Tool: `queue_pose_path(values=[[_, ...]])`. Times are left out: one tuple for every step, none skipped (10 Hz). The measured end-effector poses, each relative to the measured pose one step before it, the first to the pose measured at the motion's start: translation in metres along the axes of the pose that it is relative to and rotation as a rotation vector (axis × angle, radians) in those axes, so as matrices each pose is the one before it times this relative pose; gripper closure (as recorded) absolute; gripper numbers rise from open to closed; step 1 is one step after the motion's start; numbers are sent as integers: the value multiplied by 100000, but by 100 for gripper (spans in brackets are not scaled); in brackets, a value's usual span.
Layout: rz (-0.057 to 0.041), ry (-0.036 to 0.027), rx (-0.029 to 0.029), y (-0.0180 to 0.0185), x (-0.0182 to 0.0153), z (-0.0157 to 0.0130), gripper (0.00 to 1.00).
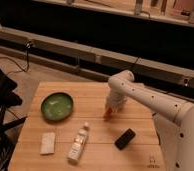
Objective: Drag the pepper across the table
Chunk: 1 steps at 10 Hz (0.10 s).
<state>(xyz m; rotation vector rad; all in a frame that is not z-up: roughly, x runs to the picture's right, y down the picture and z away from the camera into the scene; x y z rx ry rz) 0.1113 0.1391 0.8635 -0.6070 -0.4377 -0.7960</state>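
Observation:
The pepper shows as a small orange-red shape on the wooden table, just right of the middle. My gripper hangs from the white arm that reaches in from the right. It is right over the pepper and touches or covers its top part. Most of the pepper is hidden under the gripper.
A green plate lies at the table's left. A white bottle lies near the front edge, a white sponge-like block to its left, a black flat object to its right. A dark chair stands left of the table.

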Motion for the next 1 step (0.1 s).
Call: queue_pose_path(values=[[1934,-658,103,-135,-471,-113,100]])
